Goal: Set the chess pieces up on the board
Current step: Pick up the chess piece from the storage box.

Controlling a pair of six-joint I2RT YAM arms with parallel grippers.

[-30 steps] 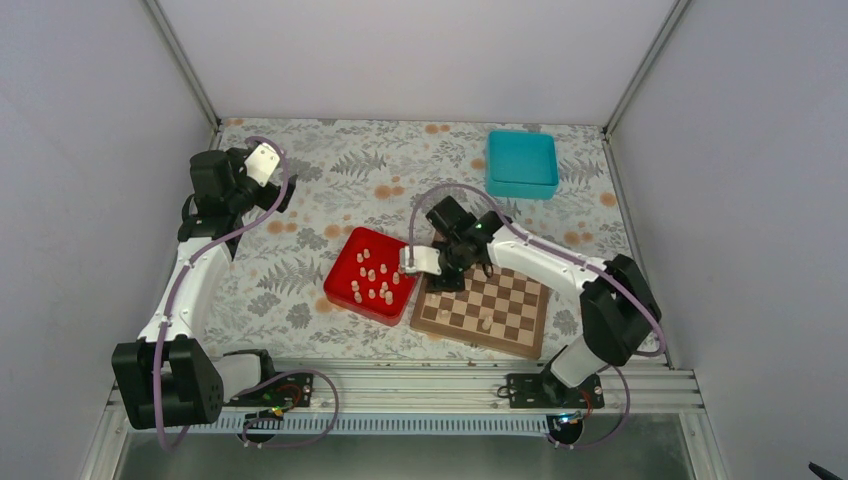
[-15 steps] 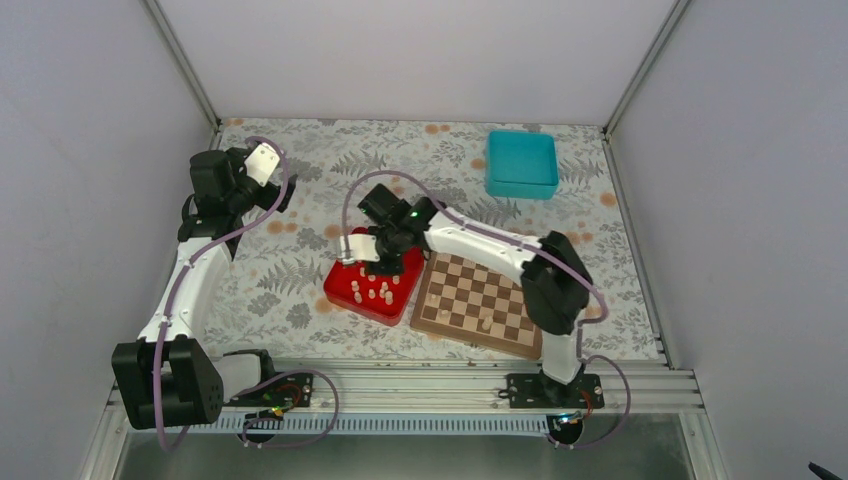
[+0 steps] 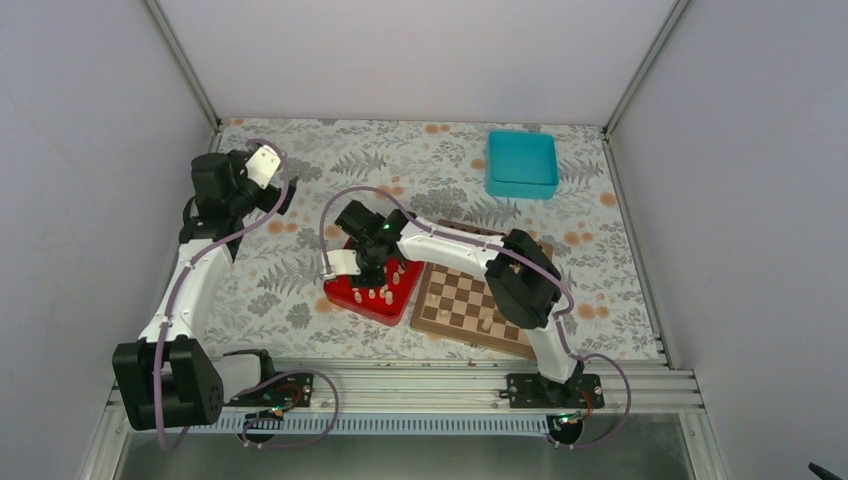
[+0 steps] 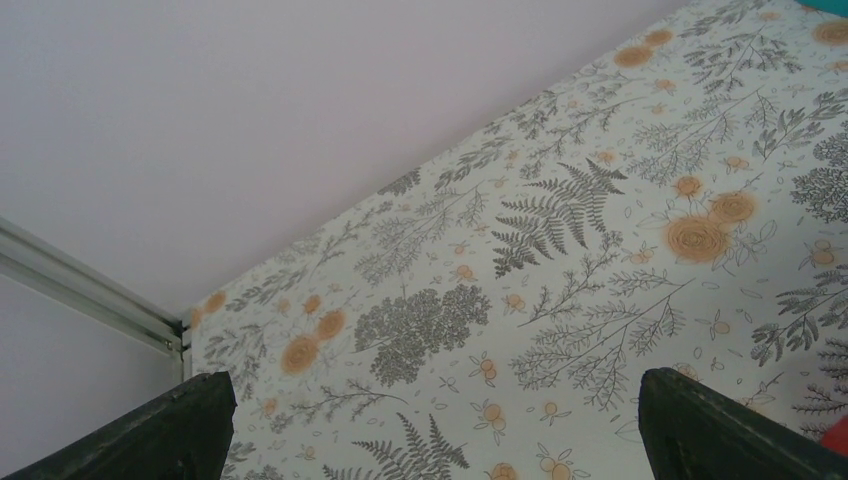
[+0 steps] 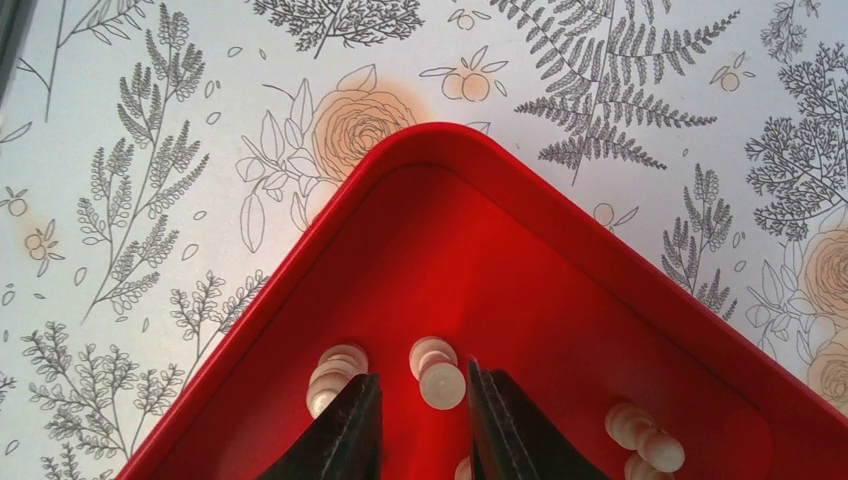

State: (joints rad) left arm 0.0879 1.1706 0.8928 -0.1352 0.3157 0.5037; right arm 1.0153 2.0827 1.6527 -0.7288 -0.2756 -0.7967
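Chess pieces (image 3: 376, 290): most of the pale ones stand loose in the red tray (image 3: 342, 290), left of centre on the floral surface (image 3: 300, 200). Too small in the top view for us to count or tell types.

Left to right:

- Left claw (image 4: 432, 400): far left, raised near the back-left corner, well apart from tray and board. Jaws spread wide with nothing between them. Its wrist view shows mostly the printed surface and the wall.
- Red tray: sits at an angle, one corner pointing away in the right wrist view (image 5: 440, 140). We see pale pieces in small clusters on its floor.
- Right claw (image 5: 422, 378): the arm reaches across from the right, and the claw is down inside the tray. Jaws are narrow and straddle one pale piece (image 5: 441, 385). That piece sits just beside the right finger (image 5: 495, 430), with a visible gap to the left finger (image 5: 350, 430). We cannot tell whether it is pinched. Another cluster of pieces (image 5: 335, 375) lies just outside the left finger, and more sit further right (image 5: 640, 440).
- Board (image 3: 460, 300): just beside the tray on its right, also at an angle and partly covered by the right arm. At least one pale piece (image 3: 485, 322) stands near its near edge; the rest of the visible squares carry none that we can make out.
- Teal box (image 3: 522, 163): back right, well apart from everything else.
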